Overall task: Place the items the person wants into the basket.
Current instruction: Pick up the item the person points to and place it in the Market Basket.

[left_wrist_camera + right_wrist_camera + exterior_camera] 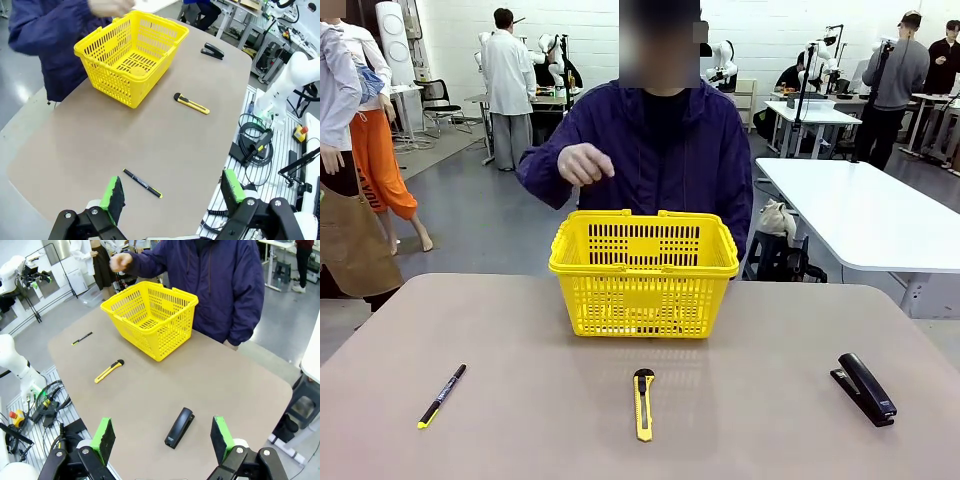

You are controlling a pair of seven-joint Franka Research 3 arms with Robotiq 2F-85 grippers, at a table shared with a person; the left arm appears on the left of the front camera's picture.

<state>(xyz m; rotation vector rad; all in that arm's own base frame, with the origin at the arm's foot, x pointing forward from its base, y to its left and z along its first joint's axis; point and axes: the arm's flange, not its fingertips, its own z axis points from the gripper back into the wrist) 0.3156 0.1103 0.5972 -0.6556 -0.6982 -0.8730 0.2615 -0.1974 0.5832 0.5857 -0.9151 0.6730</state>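
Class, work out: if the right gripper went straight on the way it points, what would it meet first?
Probably the black stapler, lying on the table ahead of the open right gripper; depth is unclear.

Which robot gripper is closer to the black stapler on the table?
Right. The right gripper hangs open above the black stapler; the left gripper hangs open over the opposite end of the table, near the black pen with yellow tip.
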